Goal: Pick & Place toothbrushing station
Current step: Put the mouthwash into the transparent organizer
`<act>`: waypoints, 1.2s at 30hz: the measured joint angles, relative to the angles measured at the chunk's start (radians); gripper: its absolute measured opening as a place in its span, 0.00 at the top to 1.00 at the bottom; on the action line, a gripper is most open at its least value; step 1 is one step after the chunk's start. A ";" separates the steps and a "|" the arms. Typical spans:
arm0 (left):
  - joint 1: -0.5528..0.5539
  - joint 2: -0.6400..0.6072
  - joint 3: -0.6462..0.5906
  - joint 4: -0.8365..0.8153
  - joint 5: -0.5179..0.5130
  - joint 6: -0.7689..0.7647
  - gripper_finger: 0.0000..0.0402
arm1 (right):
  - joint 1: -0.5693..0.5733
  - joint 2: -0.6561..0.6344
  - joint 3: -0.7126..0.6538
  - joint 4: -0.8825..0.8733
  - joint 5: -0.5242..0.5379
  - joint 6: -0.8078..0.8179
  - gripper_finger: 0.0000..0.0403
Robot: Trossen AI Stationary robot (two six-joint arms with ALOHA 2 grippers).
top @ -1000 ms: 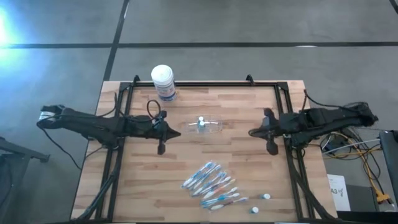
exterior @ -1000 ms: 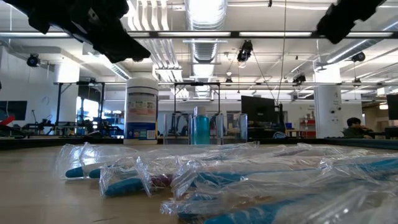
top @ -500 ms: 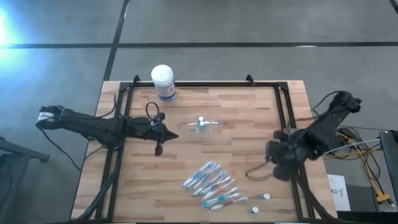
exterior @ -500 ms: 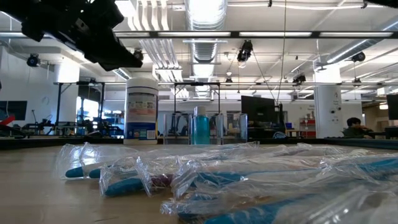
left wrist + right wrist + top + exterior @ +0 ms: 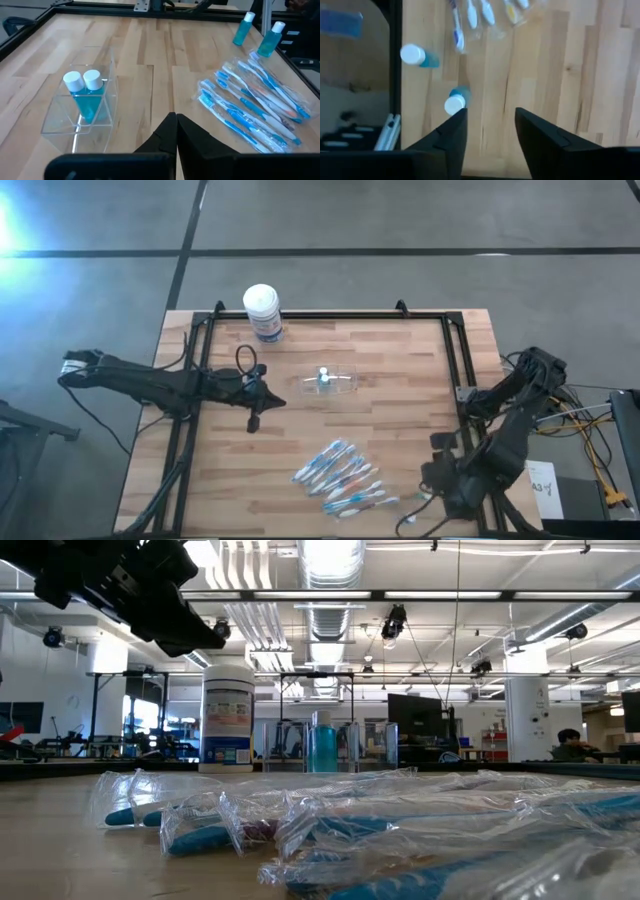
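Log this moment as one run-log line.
left tool: shut, near clear cup | right tool: open, over small tubes | toothbrushes: on table

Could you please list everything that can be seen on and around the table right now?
Clear cup: one, see-through, lying at the middle of the table, two small bottles with white caps and blue liquid inside it.
Toothbrushes: a pile of about ten, blue and white, in clear wrappers, near the front edge.
Loose small bottles: two, blue with white caps, at the front right beside the toothbrushes.
Canister: one, white lid, blue label, at the back left of the table.
Table: one, light wood, with a black frame.
Person: one, far off in the room behind.
Left gripper: dark, left of the cup, jaws shut.
Right gripper: dark, over the front right corner, jaws open above the loose bottles.
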 joint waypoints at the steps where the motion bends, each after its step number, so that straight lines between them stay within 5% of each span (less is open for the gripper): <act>1: 0.000 0.000 0.000 0.001 0.000 -0.001 0.98 | 0.000 0.016 0.000 -0.001 -0.006 -0.005 0.56; 10: 0.000 0.000 0.000 0.001 0.000 0.003 0.97 | 0.014 0.091 -0.004 0.026 -0.045 0.031 0.48; 36: 0.000 0.000 -0.015 0.003 -0.006 0.008 0.96 | 0.038 0.154 -0.077 0.165 -0.093 -0.003 0.54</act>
